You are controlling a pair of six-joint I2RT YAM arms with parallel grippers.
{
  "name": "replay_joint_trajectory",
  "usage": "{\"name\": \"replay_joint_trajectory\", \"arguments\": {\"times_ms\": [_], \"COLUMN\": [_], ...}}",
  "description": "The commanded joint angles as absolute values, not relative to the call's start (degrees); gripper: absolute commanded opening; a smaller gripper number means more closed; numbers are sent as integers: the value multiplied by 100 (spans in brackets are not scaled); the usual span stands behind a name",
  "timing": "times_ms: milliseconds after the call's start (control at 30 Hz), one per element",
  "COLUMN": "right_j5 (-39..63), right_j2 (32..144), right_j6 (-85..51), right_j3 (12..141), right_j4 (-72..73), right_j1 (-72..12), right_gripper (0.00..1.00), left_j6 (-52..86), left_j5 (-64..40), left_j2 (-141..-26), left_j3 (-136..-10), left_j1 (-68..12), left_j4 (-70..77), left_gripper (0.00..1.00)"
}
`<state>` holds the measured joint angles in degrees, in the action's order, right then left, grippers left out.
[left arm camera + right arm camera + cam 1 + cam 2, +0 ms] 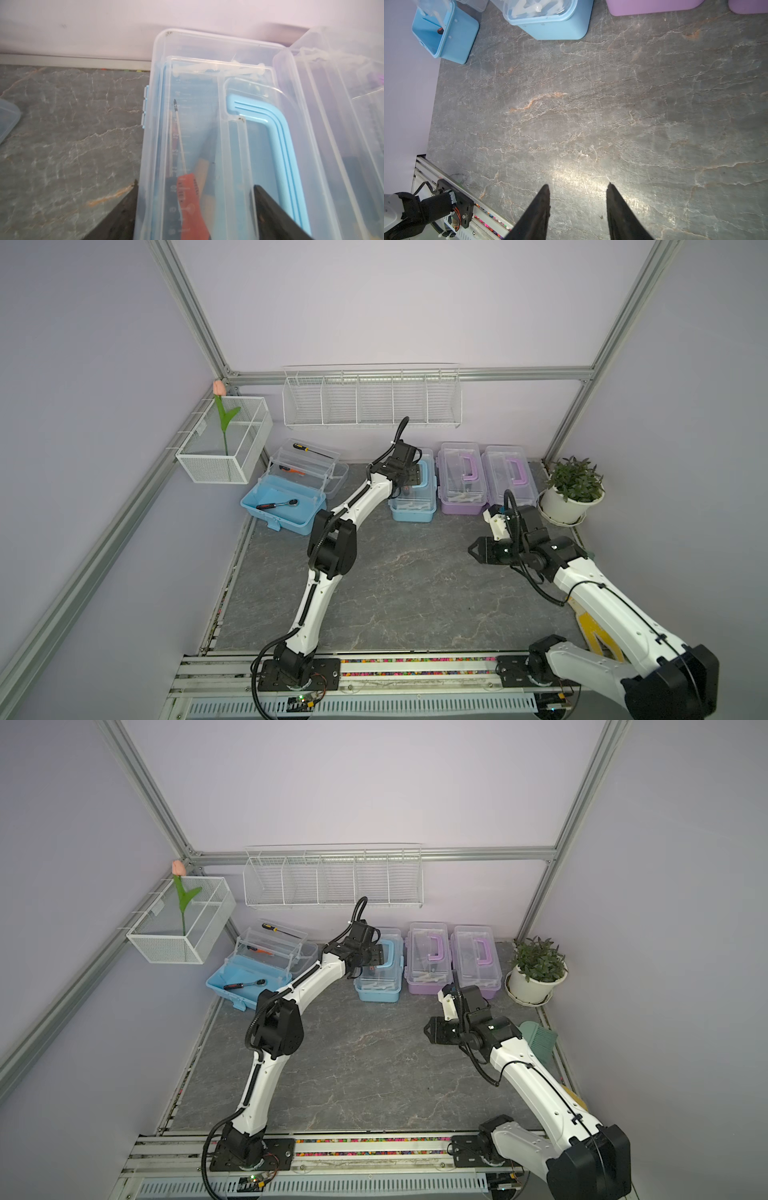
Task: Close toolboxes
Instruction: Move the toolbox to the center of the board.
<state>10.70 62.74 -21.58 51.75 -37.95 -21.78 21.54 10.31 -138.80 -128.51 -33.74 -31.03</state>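
Four toolboxes line the back wall. The leftmost light blue toolbox (pixel 286 499) stands open with its clear trays fanned out. The middle light blue toolbox (pixel 413 499) has its clear lid (pixel 207 87) down, and a red-handled screwdriver (pixel 190 205) shows through it. Two purple toolboxes (pixel 463 481) (pixel 509 475) stand lidded to its right. My left gripper (pixel 195 186) hovers open over the middle blue one. One finger is outside the box's side, the other beside the blue handle (pixel 276 145). My right gripper (pixel 578 185) is open over bare table, holding nothing.
A white wire basket (pixel 224 443) with a tulip hangs at the left, and a long wire rack (pixel 372 400) hangs on the back wall. A potted plant (pixel 573 489) stands at the back right. A green brush (pixel 538 1038) lies beside the right arm.
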Motion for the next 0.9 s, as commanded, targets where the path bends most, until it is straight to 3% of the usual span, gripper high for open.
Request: {"name": "replay_joint_trajectory", "arguments": {"times_ms": [0, 67, 333, 567, 700, 767, 867], "right_j5": [1015, 1041, 1107, 1114, 1107, 1103, 1092], "right_j2": [6179, 6201, 6293, 6242, 6223, 6233, 6291], "right_j6": [-1995, -1987, -2000, -2005, -2014, -2006, -1960], "right_j3": [5071, 5073, 4930, 4961, 4966, 4943, 4949], "right_j4": [-3927, -3891, -3788, -3844, -3854, -3828, -3832], "right_j1": [-2122, -2101, -2066, -2063, -2062, -2056, -2039], "right_gripper": [46, 46, 46, 47, 48, 58, 61], "left_j6": [1917, 1858, 1392, 1005, 974, 1025, 1075], "left_j5": [710, 507, 296, 448, 943, 1527, 2120], "left_j2": [-14270, -14365, -13793, -12248, -11190, -10675, -9949], "left_j3": [-13110, -13221, -12544, -11095, -10695, -10315, -9449], "left_j1": [-3357, -3357, -3362, -3366, -3367, -3366, -3257], "left_j4": [-2617, -2615, -2333, -1732, -2762, -3395, -4043], "left_gripper": [47, 48, 97, 99, 99, 99, 100]}}
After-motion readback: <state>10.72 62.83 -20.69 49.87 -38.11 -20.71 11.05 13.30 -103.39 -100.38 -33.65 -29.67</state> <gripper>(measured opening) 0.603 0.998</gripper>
